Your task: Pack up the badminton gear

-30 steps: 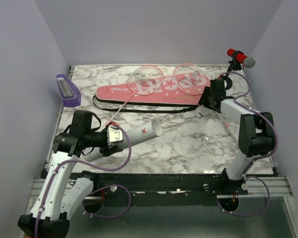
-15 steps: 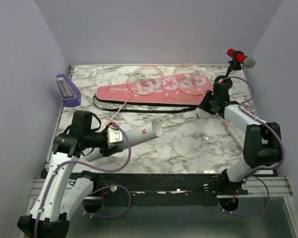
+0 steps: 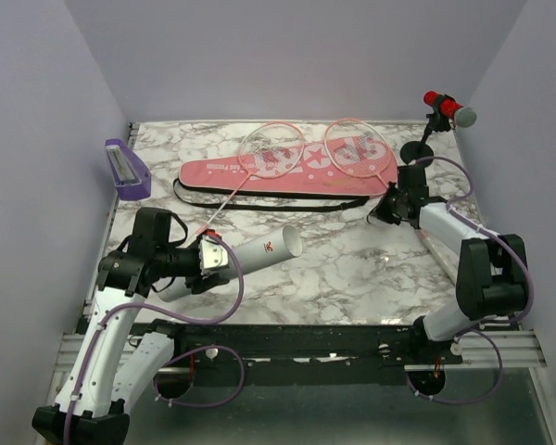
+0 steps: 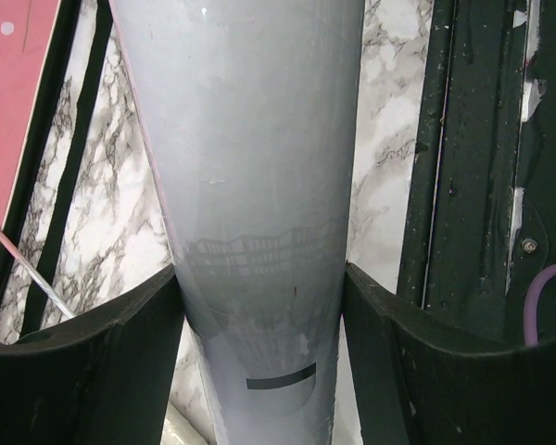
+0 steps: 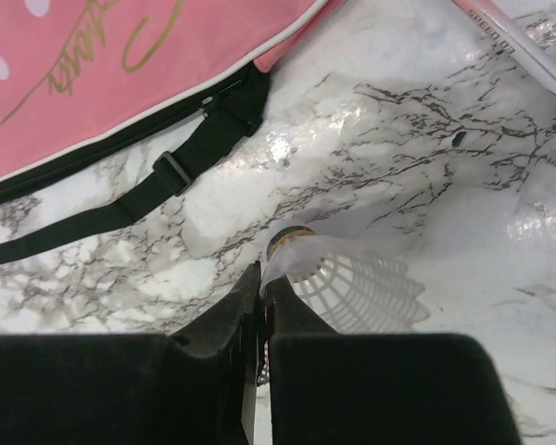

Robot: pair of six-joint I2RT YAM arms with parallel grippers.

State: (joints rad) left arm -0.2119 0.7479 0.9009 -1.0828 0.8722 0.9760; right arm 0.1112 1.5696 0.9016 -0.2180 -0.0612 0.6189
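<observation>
L claw [image 3: 210, 260] clamped round the long white tube [image 3: 264, 248], fingers [image 4: 102, 362] pressed on both sides. Tube sits diagonal over near-L worktop [image 3: 352, 278], open mouth aimed R. R claw [image 3: 384, 213] pinched shut right by the shuttlecock [image 5: 352, 283], just off the R tip of the pink racket bag [image 3: 222, 174] and near the black strap [image 5: 120, 209]; can't tell if it's lifted. Two rackets [image 3: 271, 153] w/ heads on the bag. Microphone [image 3: 449, 108] far R, purple box [image 3: 128, 171] far L.
</observation>
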